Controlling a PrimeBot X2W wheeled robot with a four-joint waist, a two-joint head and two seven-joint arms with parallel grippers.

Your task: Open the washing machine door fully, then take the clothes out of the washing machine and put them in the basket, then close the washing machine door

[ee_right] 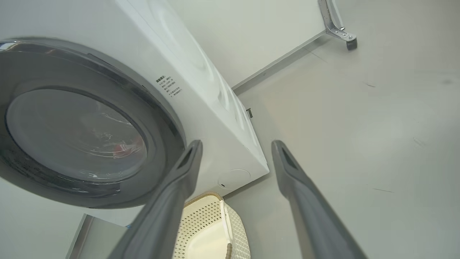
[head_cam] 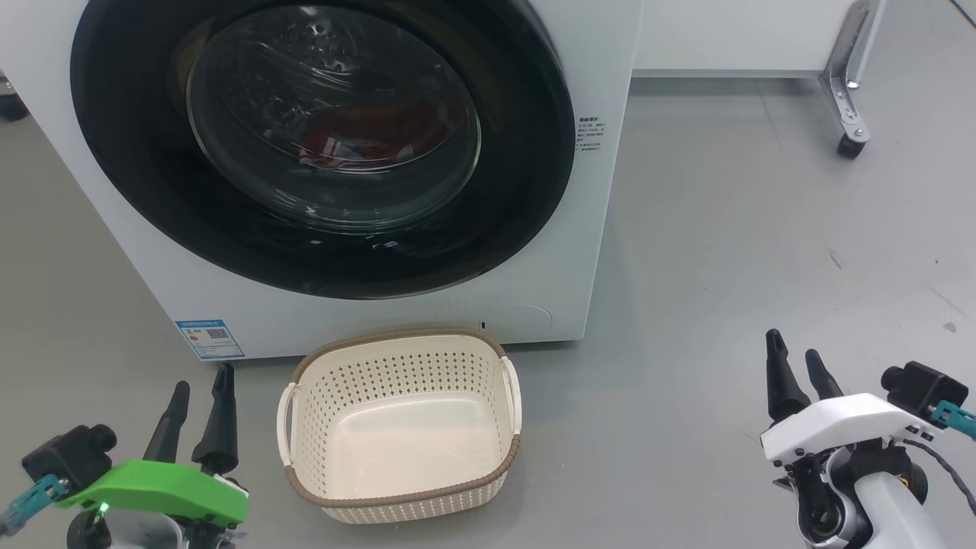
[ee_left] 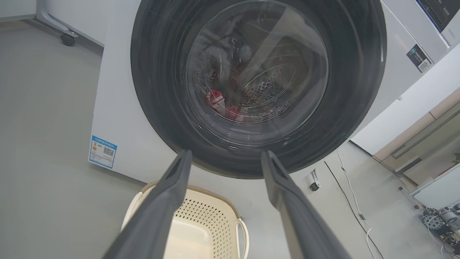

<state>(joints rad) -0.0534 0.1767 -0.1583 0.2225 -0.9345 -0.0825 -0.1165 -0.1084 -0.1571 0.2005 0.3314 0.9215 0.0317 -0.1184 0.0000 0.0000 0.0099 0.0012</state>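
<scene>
Grey floor (head_cam: 724, 244) — the basket (head_cam: 396, 381) sits before the closed washing machine door (head_cam: 328, 130).

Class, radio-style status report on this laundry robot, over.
Open, empty: left gripper, right gripper. Shut: washing machine door, clothes inside. Close under door: basket.
</scene>
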